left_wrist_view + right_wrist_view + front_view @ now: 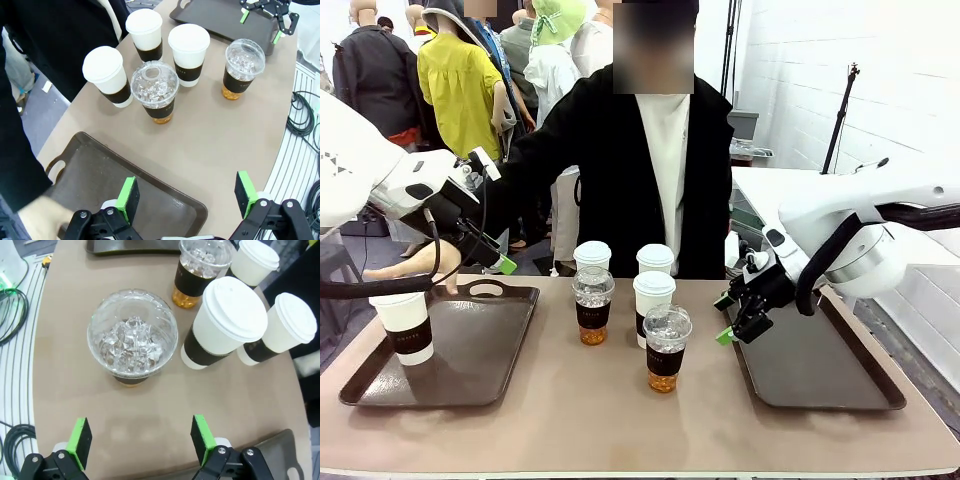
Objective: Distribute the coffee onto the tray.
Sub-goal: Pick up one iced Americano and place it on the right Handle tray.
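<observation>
R pincer point(141, 440) wide open, empty, just short of near clear dome-lidded plastic cup w/ amber drink point(132, 337), mid-tabletop. Prob. drop lower: grip black sleeve point(663, 360), not dome; keep upright, onto right brown tray point(820, 370).

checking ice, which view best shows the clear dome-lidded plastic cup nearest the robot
Right wrist view: clear dome-lidded plastic cup close up, ice visible from above. Front view shows its side; left wrist view, small and far.
</observation>
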Robot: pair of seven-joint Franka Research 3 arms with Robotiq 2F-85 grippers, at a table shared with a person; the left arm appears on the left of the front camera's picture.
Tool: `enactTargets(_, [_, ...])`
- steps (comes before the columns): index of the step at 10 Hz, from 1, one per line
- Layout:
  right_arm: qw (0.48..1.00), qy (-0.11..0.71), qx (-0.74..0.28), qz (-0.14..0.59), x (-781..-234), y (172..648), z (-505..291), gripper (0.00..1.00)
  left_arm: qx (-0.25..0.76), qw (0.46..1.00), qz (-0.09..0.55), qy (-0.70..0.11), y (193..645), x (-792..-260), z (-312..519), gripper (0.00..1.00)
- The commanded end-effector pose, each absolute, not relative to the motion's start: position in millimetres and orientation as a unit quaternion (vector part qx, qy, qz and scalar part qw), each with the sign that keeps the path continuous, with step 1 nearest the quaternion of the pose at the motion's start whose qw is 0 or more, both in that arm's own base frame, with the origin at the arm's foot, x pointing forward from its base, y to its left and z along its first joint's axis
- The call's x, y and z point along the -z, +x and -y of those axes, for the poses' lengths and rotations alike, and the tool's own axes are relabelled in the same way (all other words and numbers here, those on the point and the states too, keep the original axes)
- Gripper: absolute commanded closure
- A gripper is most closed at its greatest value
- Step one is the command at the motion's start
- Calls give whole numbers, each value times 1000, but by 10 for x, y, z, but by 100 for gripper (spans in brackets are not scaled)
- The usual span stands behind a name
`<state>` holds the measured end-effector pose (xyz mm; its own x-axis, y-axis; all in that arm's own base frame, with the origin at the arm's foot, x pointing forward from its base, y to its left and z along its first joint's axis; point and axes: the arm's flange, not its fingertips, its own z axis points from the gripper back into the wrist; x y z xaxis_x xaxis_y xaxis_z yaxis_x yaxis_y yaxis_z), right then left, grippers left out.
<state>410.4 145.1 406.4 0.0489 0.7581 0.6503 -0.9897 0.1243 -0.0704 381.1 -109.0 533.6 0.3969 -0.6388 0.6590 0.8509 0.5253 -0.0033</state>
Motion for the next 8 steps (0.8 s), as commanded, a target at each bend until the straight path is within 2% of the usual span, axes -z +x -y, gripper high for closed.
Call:
enactTargets(1, [695, 205, -628, 284, -4064, 4107, -1446, 0, 457, 815, 307, -181, 3827, -5327, 1079, 0])
enactTargets(3, [677, 213, -628, 321, -3969, 4267, -1398, 0, 457, 815, 307, -181, 3827, -5327, 1079, 0])
enactTargets(8, [644, 265, -632, 339, -3561, 4545, -1307, 0, 457, 815, 307, -181, 3827, -5327, 1079, 0])
